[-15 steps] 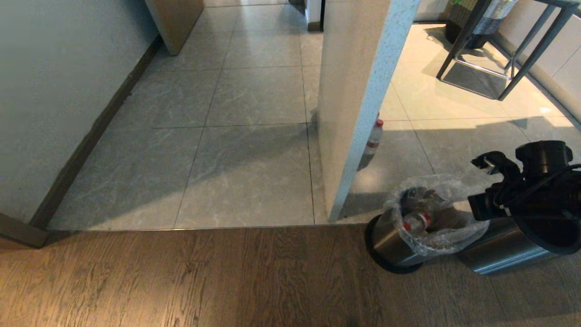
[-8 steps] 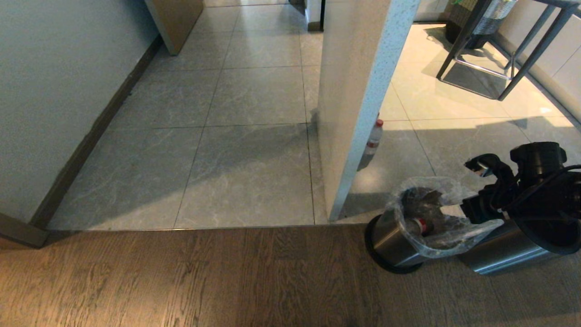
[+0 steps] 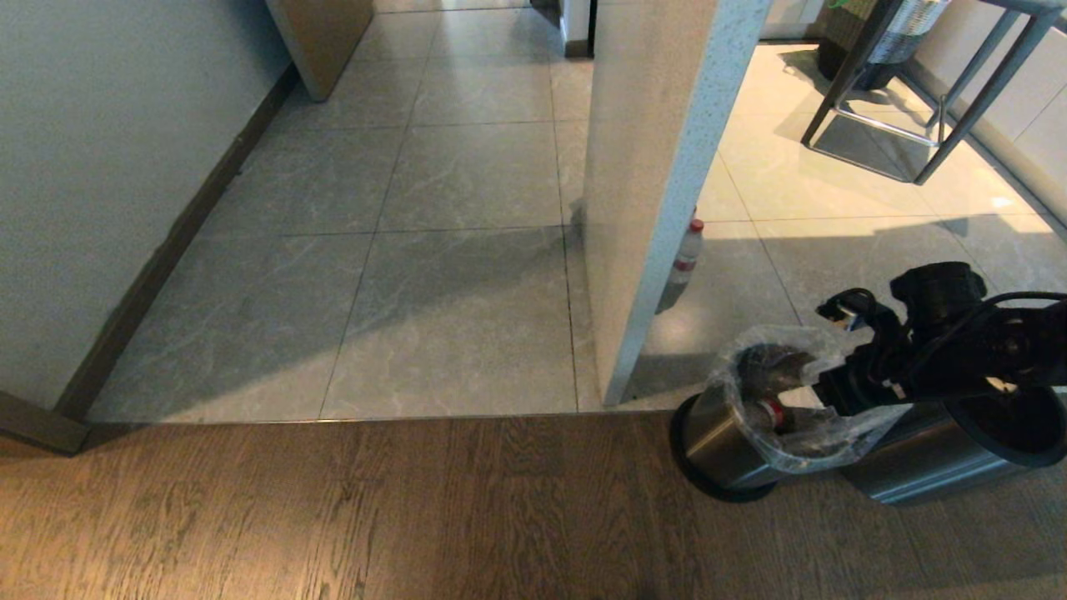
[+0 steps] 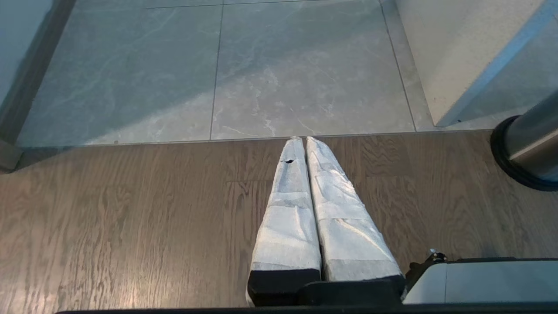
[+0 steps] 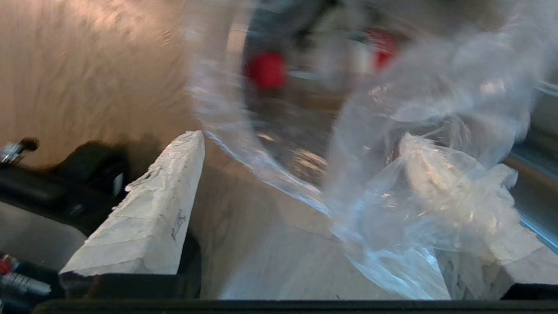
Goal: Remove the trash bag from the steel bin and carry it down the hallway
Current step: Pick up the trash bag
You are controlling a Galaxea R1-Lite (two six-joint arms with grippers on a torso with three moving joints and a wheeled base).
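Two wide-apart fingers of your right gripper [image 5: 301, 174] sit around the thin clear plastic trash bag [image 3: 800, 400]; close badly and it slips back into the round steel bin [image 3: 725, 450].

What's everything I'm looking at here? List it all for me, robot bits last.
steel bin: one, brushed steel with black base, on the wood floor by the pillar.
trash bag: one, clear, lining the bin, litter inside with a red cap showing.
second bin: one, steel with a dark rim, right beside the first.
bottle: one, clear with red cap, upright on the tiles behind the pillar.
pillar: one, pale speckled, mid-scene.
hallway: grey marbled tiles, ahead on the left.
wood floor: brown planks, nearest.
stool frame: one, dark metal, far right.
basket: one, woven dark and white, far right.
right gripper: open, white-wrapped fingers around the bag's edge.
left gripper: shut, over the wood floor.
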